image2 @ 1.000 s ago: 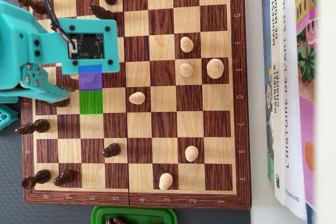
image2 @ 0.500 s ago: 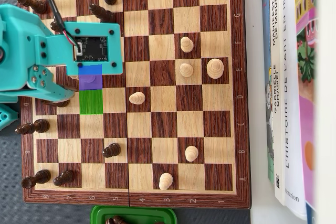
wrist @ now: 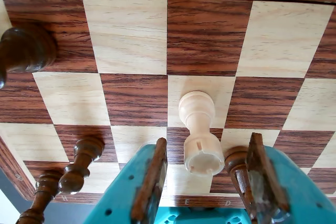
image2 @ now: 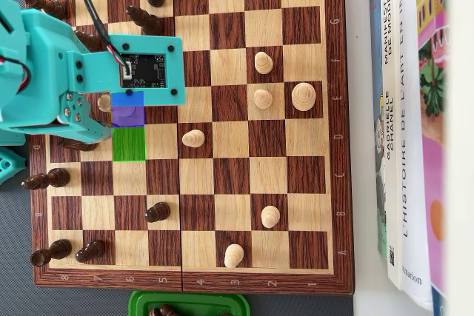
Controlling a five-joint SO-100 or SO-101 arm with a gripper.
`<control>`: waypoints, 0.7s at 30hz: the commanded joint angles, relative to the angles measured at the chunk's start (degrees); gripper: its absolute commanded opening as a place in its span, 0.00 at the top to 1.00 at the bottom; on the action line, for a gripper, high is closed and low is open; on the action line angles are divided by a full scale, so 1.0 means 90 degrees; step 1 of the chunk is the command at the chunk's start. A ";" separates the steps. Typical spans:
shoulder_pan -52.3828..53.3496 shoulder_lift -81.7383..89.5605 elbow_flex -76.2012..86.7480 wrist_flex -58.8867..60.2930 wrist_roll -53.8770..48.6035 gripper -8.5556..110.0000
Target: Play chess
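1. Chessboard [image2: 222, 271] lies flat, with dark pieces along the left edge of the overhead view and light ones scattered to the right.
2. A light rook [wrist: 198, 135] stands between the claw [wrist: 205, 174] fingers in the wrist view; the claw is open, and its fingers flank the piece without clearly touching it.
3. In the overhead view the rook shows mostly clear of the arm, its base on the blue square [image2: 127, 109] beside the green square [image2: 128, 143].
4. Centre the rook before closing, since a dark piece [wrist: 237, 169] crowds the right finger [wrist: 262, 171].
5. Lift straight up, clear of the dark pawns [wrist: 73, 174].
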 commanded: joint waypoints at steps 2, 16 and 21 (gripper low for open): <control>0.0127 0.0020 -0.0020 -0.0059 0.0039 0.74; 0.0166 0.0020 0.0176 -0.0361 0.0039 0.74; 0.0166 0.0020 0.0186 -0.0371 0.0039 0.75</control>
